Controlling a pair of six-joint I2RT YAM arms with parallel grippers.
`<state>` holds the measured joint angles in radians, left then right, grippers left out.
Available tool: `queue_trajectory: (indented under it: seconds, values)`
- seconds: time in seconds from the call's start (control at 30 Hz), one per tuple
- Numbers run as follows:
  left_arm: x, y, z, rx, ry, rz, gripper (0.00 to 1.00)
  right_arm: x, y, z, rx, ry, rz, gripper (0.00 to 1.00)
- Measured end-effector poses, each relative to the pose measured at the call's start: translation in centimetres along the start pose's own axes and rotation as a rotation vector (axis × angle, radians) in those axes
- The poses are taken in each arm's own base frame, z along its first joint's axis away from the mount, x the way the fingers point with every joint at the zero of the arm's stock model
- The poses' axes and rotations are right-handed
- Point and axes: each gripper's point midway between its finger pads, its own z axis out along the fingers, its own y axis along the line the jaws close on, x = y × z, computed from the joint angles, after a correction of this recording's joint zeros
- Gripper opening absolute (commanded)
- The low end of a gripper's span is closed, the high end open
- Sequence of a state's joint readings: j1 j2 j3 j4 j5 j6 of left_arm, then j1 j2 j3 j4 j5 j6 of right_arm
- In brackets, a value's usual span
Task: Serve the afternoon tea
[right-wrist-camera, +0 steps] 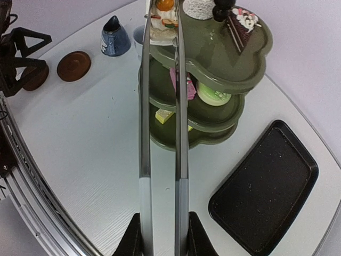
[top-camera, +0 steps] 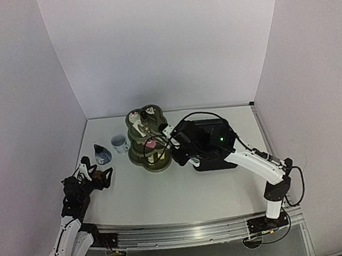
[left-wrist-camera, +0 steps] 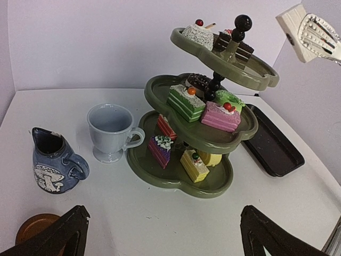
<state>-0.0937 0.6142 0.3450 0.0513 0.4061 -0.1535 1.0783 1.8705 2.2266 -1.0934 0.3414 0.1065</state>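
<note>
The dark green three-tier stand (top-camera: 149, 144) holds several small cakes and doughnuts on all tiers; it also shows in the left wrist view (left-wrist-camera: 198, 140) and the right wrist view (right-wrist-camera: 234, 64). My right gripper (right-wrist-camera: 162, 241) is shut on metal tongs (right-wrist-camera: 160, 133), whose tips pinch a small white cake (right-wrist-camera: 162, 21) beside the top tier. The white cup (left-wrist-camera: 109, 130) and small blue jug (left-wrist-camera: 53, 160) stand left of the stand. My left gripper (left-wrist-camera: 162, 234) is open and empty, low over the table, with a brown coaster (left-wrist-camera: 34, 226) at its left finger. A second coaster (right-wrist-camera: 73, 65) lies nearby.
A black rectangular tray (right-wrist-camera: 266, 186) lies right of the stand, under my right arm (top-camera: 248, 156). White walls close in the table on three sides. The metal rail runs along the near edge (top-camera: 189, 231).
</note>
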Motion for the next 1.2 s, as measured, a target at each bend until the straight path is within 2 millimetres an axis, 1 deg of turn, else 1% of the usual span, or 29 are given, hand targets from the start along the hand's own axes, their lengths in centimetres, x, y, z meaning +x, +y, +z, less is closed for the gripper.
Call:
queue_trajectory:
  seconds: [0.1,0.17,0.37,0.47,0.77,1.03,1.2]
  values:
    - [0.0,0.0,0.0,0.0,-0.001,0.001,1.0,-0.2,1.0,2.1,-0.005,0.018,-0.07,0.0]
    - [-0.1,0.0,0.0,0.0,-0.002,0.001,1.0,-0.6,1.2,2.9,-0.002,0.017,-0.103,0.0]
    - [-0.1,0.0,0.0,0.001,-0.003,0.001,1.0,-2.2,0.8,3.5,0.041,-0.02,-0.162,0.0]
    - [-0.1,0.0,0.0,0.001,-0.003,0.001,1.0,-2.4,0.2,3.7,0.08,-0.024,-0.189,0.0]
    - [-0.1,0.0,0.0,0.001,-0.003,0.001,1.0,-1.6,-1.6,5.1,0.179,0.018,-0.238,0.02]
    - [-0.1,0.0,0.0,0.001,-0.003,0.001,1.0,-1.0,-3.3,5.5,0.242,0.049,-0.252,0.04]
    - [-0.1,0.0,0.0,0.001,-0.003,0.001,1.0,-0.4,-3.7,6.0,0.253,0.079,-0.262,0.06]
